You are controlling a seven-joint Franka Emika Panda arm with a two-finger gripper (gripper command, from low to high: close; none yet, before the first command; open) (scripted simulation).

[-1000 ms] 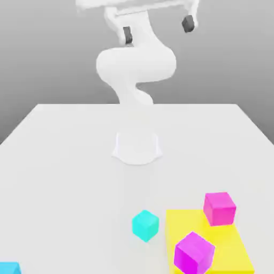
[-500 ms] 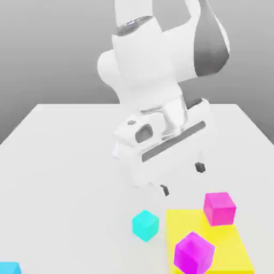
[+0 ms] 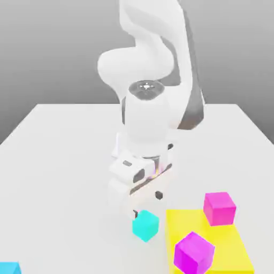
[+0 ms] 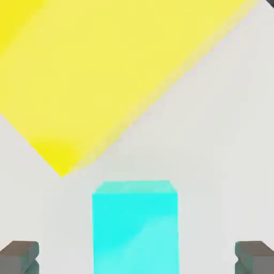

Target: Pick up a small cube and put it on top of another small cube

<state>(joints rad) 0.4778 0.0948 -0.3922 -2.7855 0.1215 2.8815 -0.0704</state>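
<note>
Cyan small cube (image 3: 145, 225) resting flat on the white bench (image 3: 59, 160), one corner edge toward the exterior camera; no long axis. It lies just beside the yellow slab (image 3: 225, 241), apart from it. The slab carries the hot-pink cube (image 3: 219, 207) and the purple-magenta cube (image 3: 193, 252), set apart. The arm bends down over the cyan cube; gripper (image 4: 137, 257) jaws spread wide, straddling it, holding nothing.

A plain white tabletop (image 3: 59, 160) fills the lower part of the exterior view, its far edge running level across the middle of the frame; behind it a bare grey backdrop (image 3: 48, 48) darkens toward the table; the light is soft and even.
</note>
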